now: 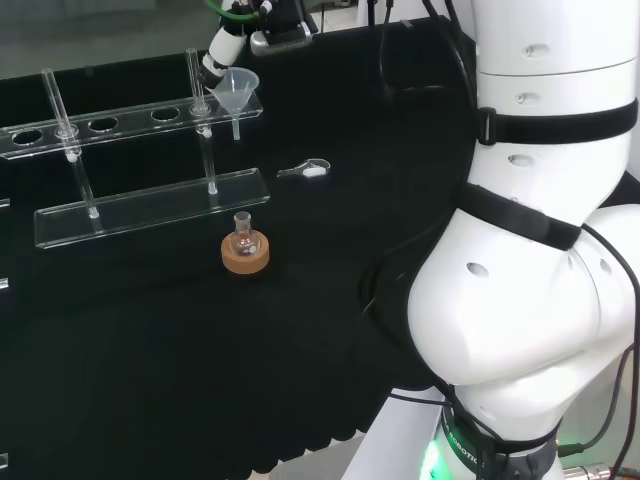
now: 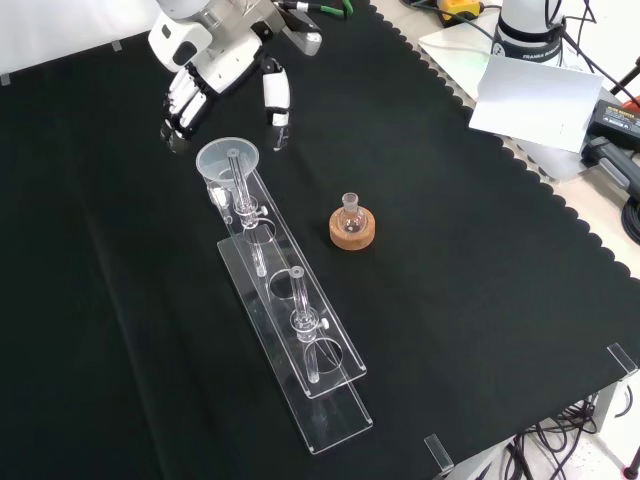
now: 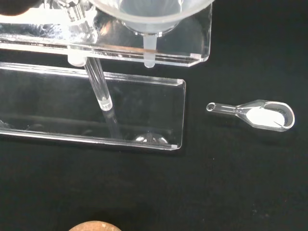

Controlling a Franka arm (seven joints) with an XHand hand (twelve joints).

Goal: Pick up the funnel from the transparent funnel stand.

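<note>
The clear funnel (image 1: pixel 237 88) sits in the end hole of the transparent funnel stand (image 1: pixel 150 205), its stem hanging below the upper shelf. In the front view the funnel (image 2: pixel 228 160) is at the stand's (image 2: pixel 300 350) far end. My hand (image 2: pixel 205 62) hovers just beyond it, with the fingers (image 2: pixel 183 100) to one side and the thumb (image 2: pixel 275 95) to the other. They are fairly straight and hold nothing. In the head view the hand (image 1: pixel 222 48) reaches down close to the funnel's rim. The wrist view looks past the funnel (image 3: pixel 151 14) onto the stand's base (image 3: pixel 96 110).
A small glass flask on a cork ring (image 1: pixel 245 252) stands in front of the stand; in the front view the flask (image 2: pixel 352 222) is to its right. A clear scoop with white powder (image 1: pixel 308 170) lies on the cloth beside the stand's end, as the scoop (image 3: pixel 260 114) also appears in the wrist view.
</note>
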